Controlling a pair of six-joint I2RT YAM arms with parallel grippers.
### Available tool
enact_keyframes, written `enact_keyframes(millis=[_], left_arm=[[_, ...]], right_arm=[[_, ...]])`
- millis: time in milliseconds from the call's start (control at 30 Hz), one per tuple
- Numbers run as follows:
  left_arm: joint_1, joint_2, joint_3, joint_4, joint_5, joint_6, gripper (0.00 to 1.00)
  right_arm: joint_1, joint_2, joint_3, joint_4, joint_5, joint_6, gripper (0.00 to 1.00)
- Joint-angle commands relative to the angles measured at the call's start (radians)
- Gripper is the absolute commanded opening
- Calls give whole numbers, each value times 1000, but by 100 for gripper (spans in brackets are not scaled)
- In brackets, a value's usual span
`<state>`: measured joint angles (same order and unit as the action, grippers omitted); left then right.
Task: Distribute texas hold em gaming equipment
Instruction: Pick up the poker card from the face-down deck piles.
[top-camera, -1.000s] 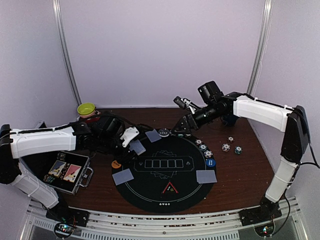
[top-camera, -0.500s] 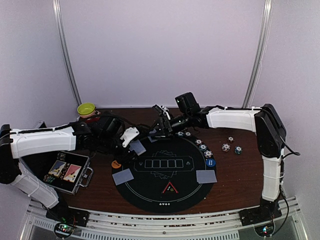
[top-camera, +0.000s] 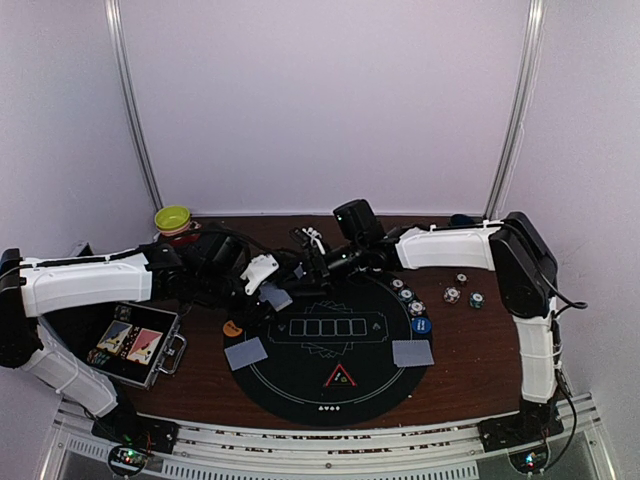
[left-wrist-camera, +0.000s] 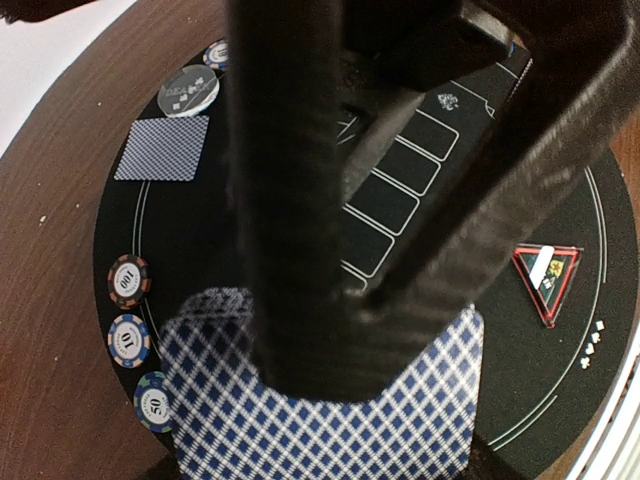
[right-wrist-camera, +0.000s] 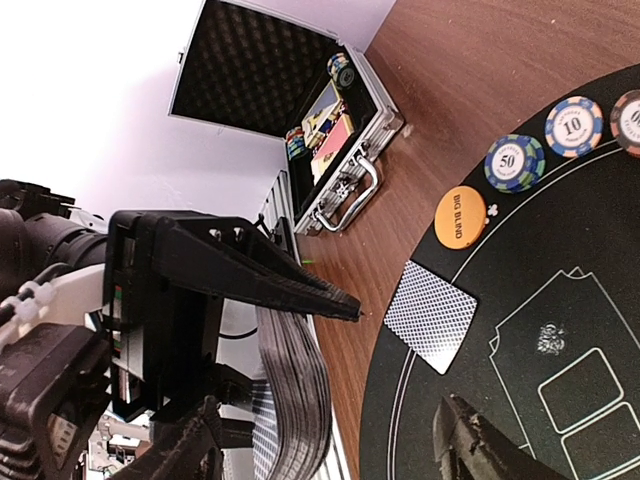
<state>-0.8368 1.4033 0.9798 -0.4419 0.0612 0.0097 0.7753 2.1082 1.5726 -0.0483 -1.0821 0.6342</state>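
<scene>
My left gripper (top-camera: 266, 282) is shut on a deck of blue-diamond-backed playing cards (left-wrist-camera: 330, 420), held over the left far edge of the round black mat (top-camera: 335, 395). My right gripper (top-camera: 303, 262) has reached the deck from the right. It is open, and the bowed deck (right-wrist-camera: 295, 390) stands between its fingers (right-wrist-camera: 480, 450). Single cards (top-camera: 245, 352) (top-camera: 412, 352) lie face down on the mat, another (left-wrist-camera: 162, 148) by a dealer disc (left-wrist-camera: 188, 92). Also on the mat are the red triangle marker (top-camera: 340, 377), the orange button (right-wrist-camera: 460, 215) and the blue button (top-camera: 420, 325).
Striped chips (top-camera: 406, 294) line the mat's right rim and three more (top-camera: 452, 295) lie on the brown table to the right. An open metal case (top-camera: 135, 345) sits at the left. A yellow-green bowl (top-camera: 172, 217) stands at the back left.
The right arm swung left across the far side of the mat to the held deck, and its jaws narrowed somewhat. The left arm and deck stayed put.
</scene>
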Motion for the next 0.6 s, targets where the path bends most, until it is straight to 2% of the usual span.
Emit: enact_keyframes(millis=[0,167,567], left_arm=[[1,2,15,39,13,9,63],[1,5,15,39,13,8,64],[1,10,16,40,15,9,65]], right_arm=[[29,23,46,22,-22,13,74],[41,49,61,37,-30,42,70],[57,95,74,102,-57,123,49]])
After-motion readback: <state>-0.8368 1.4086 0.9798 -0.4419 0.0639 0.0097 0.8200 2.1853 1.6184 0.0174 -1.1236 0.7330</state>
